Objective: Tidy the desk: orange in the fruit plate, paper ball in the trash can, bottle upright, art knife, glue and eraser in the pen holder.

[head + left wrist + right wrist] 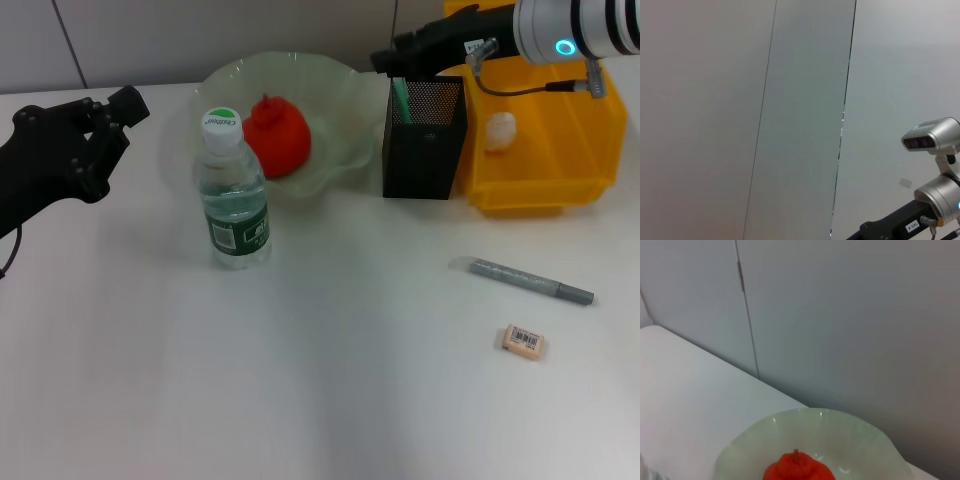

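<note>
On the white desk I read: trash can w/ paper ball, fruit plate w/ orange, bottle upright, all done; right gripper, grip state n/a, above pen holder; left gripper released, parked; art knife, eraser remain.

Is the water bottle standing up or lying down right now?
Upright. The bottle stands on its base on the desk, cap on top, in front of the fruit plate.
</note>
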`<state>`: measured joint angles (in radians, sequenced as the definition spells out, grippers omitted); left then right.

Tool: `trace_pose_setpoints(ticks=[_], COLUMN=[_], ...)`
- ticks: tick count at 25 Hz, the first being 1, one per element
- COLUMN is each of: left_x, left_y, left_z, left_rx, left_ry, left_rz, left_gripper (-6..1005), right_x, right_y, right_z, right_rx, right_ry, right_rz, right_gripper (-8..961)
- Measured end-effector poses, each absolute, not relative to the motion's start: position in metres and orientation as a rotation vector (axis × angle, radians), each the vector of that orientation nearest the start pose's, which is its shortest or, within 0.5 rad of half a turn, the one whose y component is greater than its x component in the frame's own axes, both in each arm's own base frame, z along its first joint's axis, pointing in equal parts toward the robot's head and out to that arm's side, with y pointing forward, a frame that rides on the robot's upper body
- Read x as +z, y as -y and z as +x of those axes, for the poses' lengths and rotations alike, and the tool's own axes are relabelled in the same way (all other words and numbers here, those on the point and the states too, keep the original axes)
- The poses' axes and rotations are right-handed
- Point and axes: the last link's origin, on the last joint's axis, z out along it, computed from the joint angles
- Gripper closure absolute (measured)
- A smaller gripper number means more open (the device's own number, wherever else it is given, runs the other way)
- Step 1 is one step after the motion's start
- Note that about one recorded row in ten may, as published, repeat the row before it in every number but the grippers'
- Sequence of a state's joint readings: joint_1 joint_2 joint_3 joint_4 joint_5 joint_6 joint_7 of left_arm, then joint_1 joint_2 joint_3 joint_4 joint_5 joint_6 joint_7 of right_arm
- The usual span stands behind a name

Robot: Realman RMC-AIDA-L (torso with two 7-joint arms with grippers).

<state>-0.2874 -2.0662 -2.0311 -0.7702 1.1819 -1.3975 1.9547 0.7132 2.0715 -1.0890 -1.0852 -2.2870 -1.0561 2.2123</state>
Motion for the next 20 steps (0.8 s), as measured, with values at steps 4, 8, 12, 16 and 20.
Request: trace_pose_setpoints(ticks=[4, 8, 12, 16, 20], left_x=[0.032, 0.032, 0.032, 0.032, 0.031], left_y=[-0.322, -0.322, -0.321, -0.321, -0.32], left_z=[-0.246, -0.246, -0.246, -0.246, -0.246], left_rx=[-1.12, -1.12, -1.123, -1.125, -1.127], left_ry=[0.42, 0.42, 0.42, 0.424, 0.429], left_rz=[-2.291, -2.291, -2.292, -2.293, -2.293], left_gripper=[1000, 1000, 1000, 1000, 1000], right_x=[0.035, 0.038, 0.044, 0.055, 0.065], right_y=[-0.44, -0.433, -0.42, -0.404, -0.384], right_z=[0.158, 0.154, 0.148, 0.143, 0.141], right_rx=[0.235, 0.245, 0.258, 0.269, 0.228], right_ry=[-0.706, -0.734, -0.804, -0.932, -1.035], right_rz=[-2.401, -2.416, -2.434, -2.431, -2.447], right_gripper=[649, 557, 558, 560, 561])
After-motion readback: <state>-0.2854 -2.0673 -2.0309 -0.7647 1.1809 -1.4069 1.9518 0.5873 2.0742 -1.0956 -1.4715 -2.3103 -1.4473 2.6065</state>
